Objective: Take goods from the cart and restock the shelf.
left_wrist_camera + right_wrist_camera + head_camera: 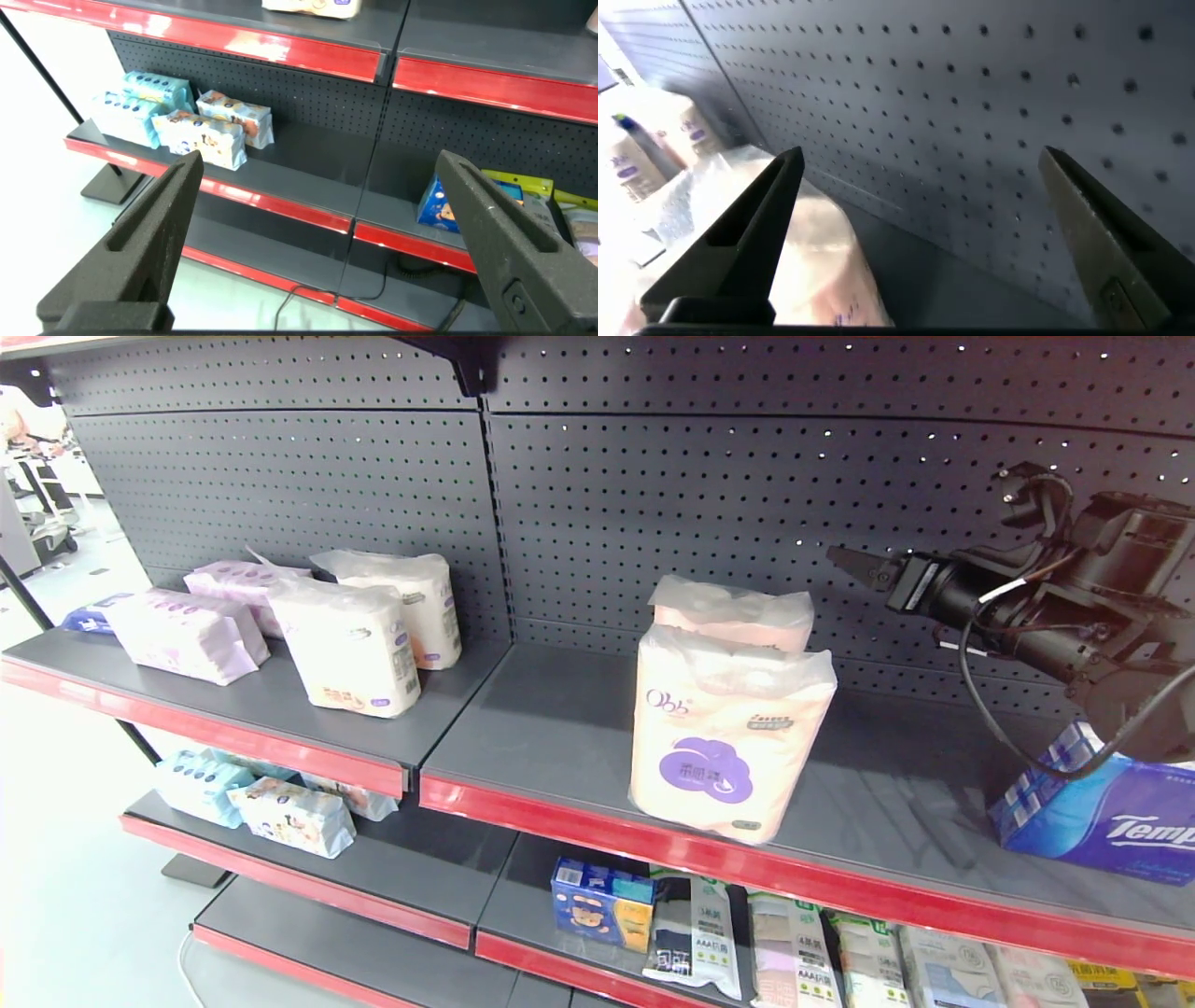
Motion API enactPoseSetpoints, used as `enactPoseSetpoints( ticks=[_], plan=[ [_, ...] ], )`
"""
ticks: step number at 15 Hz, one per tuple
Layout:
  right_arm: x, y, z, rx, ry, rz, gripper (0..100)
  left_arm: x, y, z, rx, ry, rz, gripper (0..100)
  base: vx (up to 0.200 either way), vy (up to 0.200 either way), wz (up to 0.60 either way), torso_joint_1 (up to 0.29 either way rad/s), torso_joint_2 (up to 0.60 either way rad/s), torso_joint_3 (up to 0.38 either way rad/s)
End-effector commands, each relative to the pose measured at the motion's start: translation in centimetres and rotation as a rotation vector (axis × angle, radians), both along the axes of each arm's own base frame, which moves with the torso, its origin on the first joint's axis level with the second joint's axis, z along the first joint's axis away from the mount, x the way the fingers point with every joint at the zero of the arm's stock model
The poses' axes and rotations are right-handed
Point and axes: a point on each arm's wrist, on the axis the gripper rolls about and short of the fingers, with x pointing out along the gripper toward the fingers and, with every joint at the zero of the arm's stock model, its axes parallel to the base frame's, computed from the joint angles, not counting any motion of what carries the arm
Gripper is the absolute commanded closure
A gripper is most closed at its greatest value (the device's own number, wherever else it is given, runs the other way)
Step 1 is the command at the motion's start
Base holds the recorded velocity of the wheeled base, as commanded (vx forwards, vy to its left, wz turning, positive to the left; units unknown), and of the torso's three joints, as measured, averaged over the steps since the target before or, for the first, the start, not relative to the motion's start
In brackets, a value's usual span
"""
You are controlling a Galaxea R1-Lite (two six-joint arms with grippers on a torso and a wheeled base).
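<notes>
Currently right gripper [851, 565], jaws apart and empty, hovers right of the toilet-paper pack [728, 737], which stands upright at the shelf [560, 728] front, likely for display; left gripper [320, 163] likewise apart.

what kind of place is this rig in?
Probably a shop aisle, or a mock-up of one: tiered shelves with red front rails, a pegboard back panel, and retail packs of toilet paper and tissues stocked on them.
</notes>
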Motion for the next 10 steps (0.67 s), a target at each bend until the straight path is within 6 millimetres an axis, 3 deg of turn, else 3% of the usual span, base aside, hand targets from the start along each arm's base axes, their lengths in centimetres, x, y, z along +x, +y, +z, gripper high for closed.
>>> enactPoseSetpoints(
  ticks=[1,8,10],
  plan=[
    [-0.8,0.0,0.2,0.002,0.017,-0.007,0,0.0,0.0,0.0,-0.001,0.000,0.000,0,0.000,0.000,0.00,0.000,0.00,0.000],
    [-2.1,-0.4,0.3,0.009,0.091,-0.116,0,0.0,0.0,0.0,-0.001,0.000,0.000,0,0.000,0.000,0.00,0.000,0.00,0.000],
    [-3.7,-0.5,-0.1,0.006,0.123,-0.120,0,0.0,0.0,0.0,-0.001,0.000,0.000,0,0.000,0.000,0.00,0.000,0.00,0.000]
  ],
)
